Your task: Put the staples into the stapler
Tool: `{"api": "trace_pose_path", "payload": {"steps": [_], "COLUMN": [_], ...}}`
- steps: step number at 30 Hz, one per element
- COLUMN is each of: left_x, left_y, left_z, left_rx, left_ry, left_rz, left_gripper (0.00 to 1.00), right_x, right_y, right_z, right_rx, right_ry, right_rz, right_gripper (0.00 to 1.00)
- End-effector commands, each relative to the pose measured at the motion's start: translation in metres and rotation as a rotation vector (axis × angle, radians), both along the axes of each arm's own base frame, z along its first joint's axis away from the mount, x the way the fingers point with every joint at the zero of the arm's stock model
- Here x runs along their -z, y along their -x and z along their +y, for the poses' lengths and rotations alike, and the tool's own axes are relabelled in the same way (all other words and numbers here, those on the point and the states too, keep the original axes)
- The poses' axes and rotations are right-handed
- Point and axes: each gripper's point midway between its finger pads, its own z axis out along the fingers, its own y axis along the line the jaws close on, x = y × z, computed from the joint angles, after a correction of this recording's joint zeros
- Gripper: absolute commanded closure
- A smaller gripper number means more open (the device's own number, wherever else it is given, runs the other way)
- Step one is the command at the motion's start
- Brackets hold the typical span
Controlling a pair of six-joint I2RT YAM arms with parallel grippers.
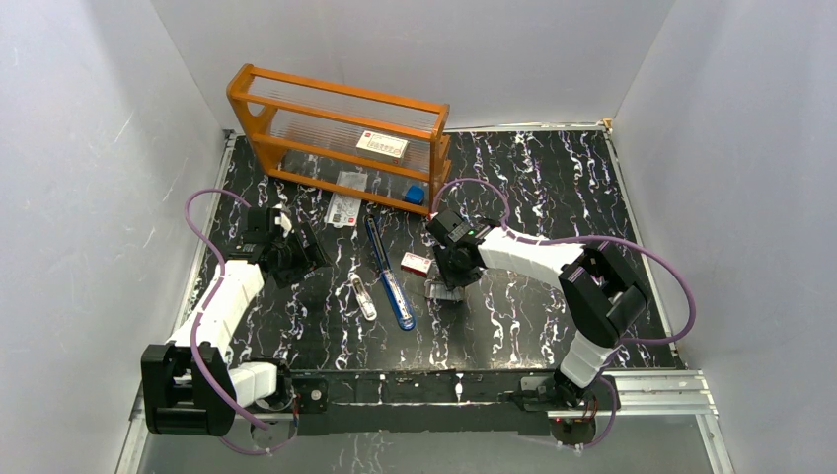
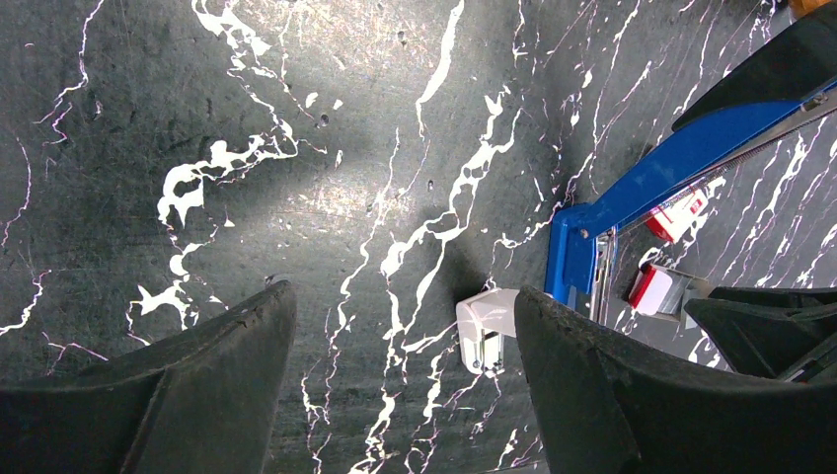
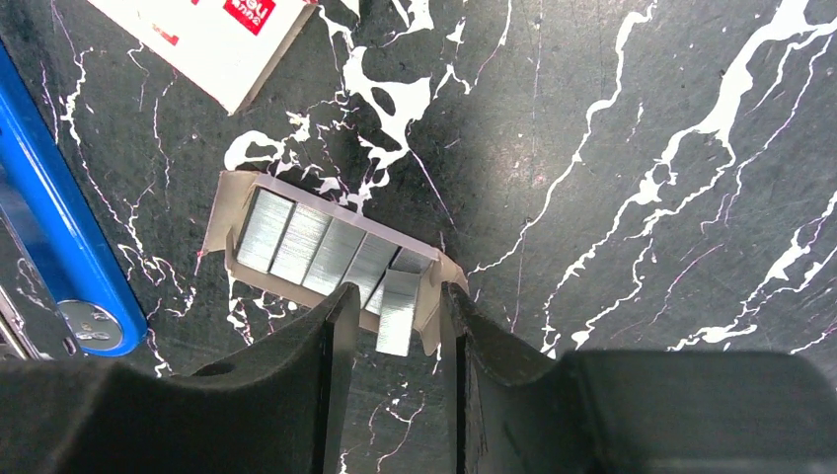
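Note:
The blue stapler (image 1: 390,275) lies opened out flat at the table's middle; it also shows in the left wrist view (image 2: 681,163) and the right wrist view (image 3: 54,227). The staples (image 3: 316,247) lie side by side in a small pale tray (image 1: 444,289) to its right. One strip (image 3: 398,314) sticks out over the tray's near edge. My right gripper (image 3: 395,301) hangs over that strip, its fingers narrowly apart on either side and not touching it. The red-and-white box (image 1: 416,263) lies beside the tray. My left gripper (image 2: 400,296) is wide open and empty, left of the stapler.
A small silver-white metal piece (image 1: 363,296) lies left of the stapler, its white end (image 2: 486,321) by my left gripper's right finger. An orange rack (image 1: 336,123) with a white label card (image 1: 381,145) stands at the back. Plastic packets (image 1: 345,202) lie before it.

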Motion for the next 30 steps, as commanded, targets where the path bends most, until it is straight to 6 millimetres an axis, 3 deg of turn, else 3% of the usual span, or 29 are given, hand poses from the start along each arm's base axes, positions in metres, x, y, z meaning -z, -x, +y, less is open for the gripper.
{"api": "trace_pose_path", "payload": {"steps": [1,13,17,30], "left_x": [-0.002,-0.002,-0.002,-0.005], "left_y": [0.000,0.000,0.000,0.000], "left_z": [0.003,0.003,0.003,0.005], "left_rx": [-0.002,-0.001,-0.001,-0.008], "left_ry": [-0.013,-0.014,-0.014,-0.021], "left_rz": [-0.015,-0.015,-0.018,-0.031], "left_gripper": [0.23,0.23,0.23,0.23], "right_x": [0.002,0.008,0.007,0.007], "right_y": [-0.001,0.005,0.004,0.002], "right_z": [0.002,-0.004,-0.004,-0.008], "right_rx": [0.025,0.051,0.052,0.060], "right_ry": [-0.007,0.023,0.022,0.048], "right_rz": [0.004,0.032,0.024,0.023], "right_gripper": [0.56,0.60,0.65,0.65]}}
